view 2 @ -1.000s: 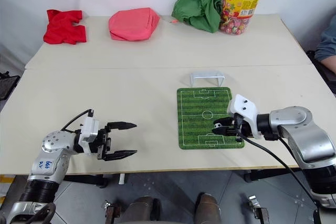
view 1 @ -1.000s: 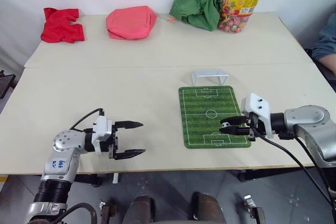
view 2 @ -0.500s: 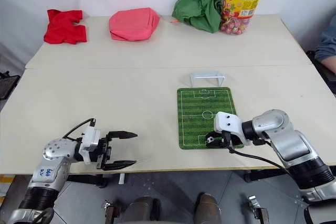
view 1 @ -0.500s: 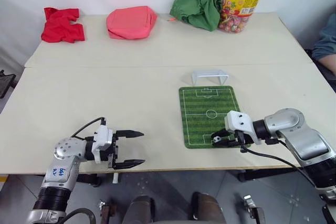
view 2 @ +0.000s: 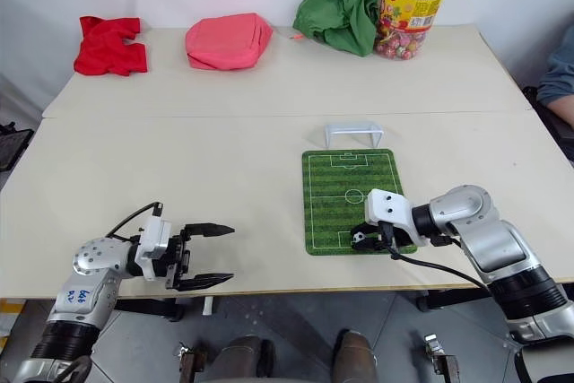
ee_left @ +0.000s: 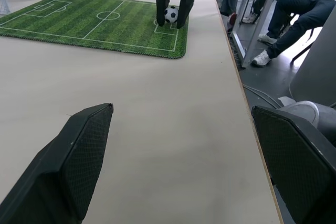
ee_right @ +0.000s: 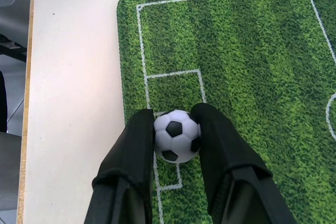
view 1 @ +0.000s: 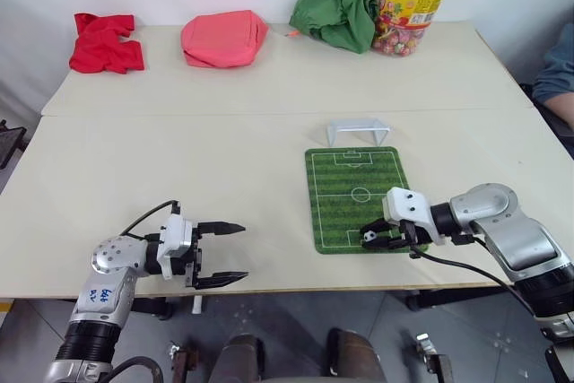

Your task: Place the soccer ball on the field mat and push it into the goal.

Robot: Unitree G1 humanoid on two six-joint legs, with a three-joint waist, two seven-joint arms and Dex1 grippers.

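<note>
The soccer ball (ee_right: 177, 135), white with black patches, sits between the black fingers (ee_right: 137, 145) of my right gripper (view 1: 369, 238), which is shut on it. Ball and fingertips are down at the surface of the green field mat (view 1: 359, 190), in the penalty box at the mat's near end. The pale goal (view 1: 358, 130) stands just past the mat's far end, well away from the ball. My left gripper (view 1: 244, 252) is open and empty near the table's front edge at the left, pointing across toward the mat; its wrist view looks at the ball (ee_left: 170, 14).
Along the table's back lie a red cloth (view 1: 106, 41), a pink cloth (view 1: 224, 38), a green cloth (view 1: 343, 2) and a candy jar (view 1: 414, 2). A person's sleeve (view 1: 558, 73) is at the right edge. The table's front edge runs close behind both grippers.
My right gripper came down and to the left with the ball, from above the mat to its near end, then held still. The left gripper has barely moved.
</note>
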